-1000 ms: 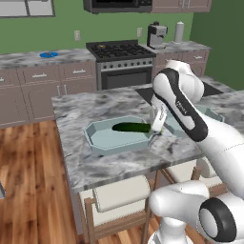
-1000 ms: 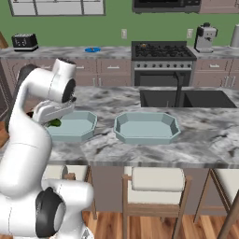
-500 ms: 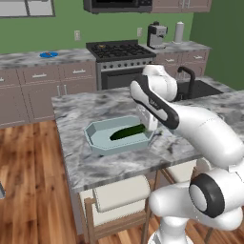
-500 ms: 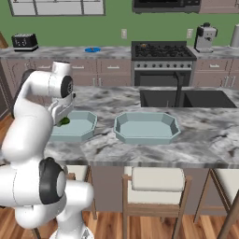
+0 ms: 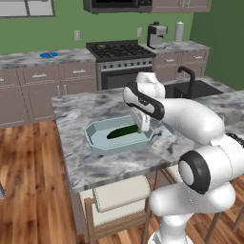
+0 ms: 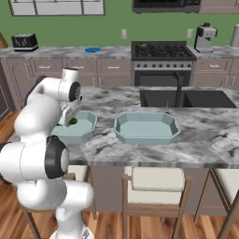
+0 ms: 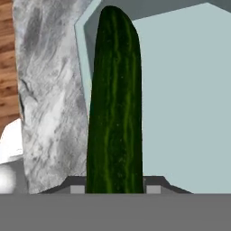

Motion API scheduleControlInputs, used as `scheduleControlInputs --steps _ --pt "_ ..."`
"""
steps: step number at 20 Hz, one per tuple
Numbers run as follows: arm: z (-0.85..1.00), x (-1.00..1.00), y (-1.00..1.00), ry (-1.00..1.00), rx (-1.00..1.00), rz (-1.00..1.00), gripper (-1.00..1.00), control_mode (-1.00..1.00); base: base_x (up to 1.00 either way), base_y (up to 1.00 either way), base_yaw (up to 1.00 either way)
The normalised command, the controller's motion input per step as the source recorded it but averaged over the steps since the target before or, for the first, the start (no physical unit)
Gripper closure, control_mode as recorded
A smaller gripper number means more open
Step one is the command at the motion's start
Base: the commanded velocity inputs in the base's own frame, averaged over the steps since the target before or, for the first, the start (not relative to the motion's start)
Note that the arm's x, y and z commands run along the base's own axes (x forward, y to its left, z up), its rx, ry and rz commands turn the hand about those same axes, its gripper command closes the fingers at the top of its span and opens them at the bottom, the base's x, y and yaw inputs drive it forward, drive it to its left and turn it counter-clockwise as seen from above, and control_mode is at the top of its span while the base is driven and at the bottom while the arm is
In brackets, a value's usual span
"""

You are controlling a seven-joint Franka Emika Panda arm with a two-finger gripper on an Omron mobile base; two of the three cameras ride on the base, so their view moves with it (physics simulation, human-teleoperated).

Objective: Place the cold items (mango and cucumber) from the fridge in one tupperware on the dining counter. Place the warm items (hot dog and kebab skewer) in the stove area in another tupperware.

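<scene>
- The cucumber is a slender dark green rod with paler green streaks along its length and a rounded far end.
- It runs straight out from between the gripper fingers, which clasp its near end on both sides.
- In the left base view the cucumber lies low inside the tupperware, a shallow pale blue-grey octagonal tray with sloping rims, on the dining counter.
- Whether the cucumber touches the tray floor cannot be told.
- In the right base view a small green end of the cucumber shows beside the arm, over the same tupperware.
- A second, alike tupperware sits just beside the first on the marbled top.
- The white arm crosses over the far right part of the first tray and hides part of it.
- A black sink with a dark tap is set into the same counter, and beyond it stand the black gas range, a coffee machine, a toaster and a flat blue plate.
- Cushioned stools stand under the counter edge.
- No writing or labels can be read.
</scene>
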Motion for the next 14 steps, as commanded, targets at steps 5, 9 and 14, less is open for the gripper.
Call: scheduleControlInputs --steps 5,9,14 --pt "-0.36 0.66 0.13 0.00 0.00 0.00 1.00 -1.00 0.00 0.00 0.00" --pt "-0.42 0.45 0.16 0.00 0.00 0.00 1.00 -1.00 0.00 0.00 0.00" --pt "-0.37 0.29 0.14 0.00 0.00 0.00 1.00 -1.00 0.00 0.00 0.00"
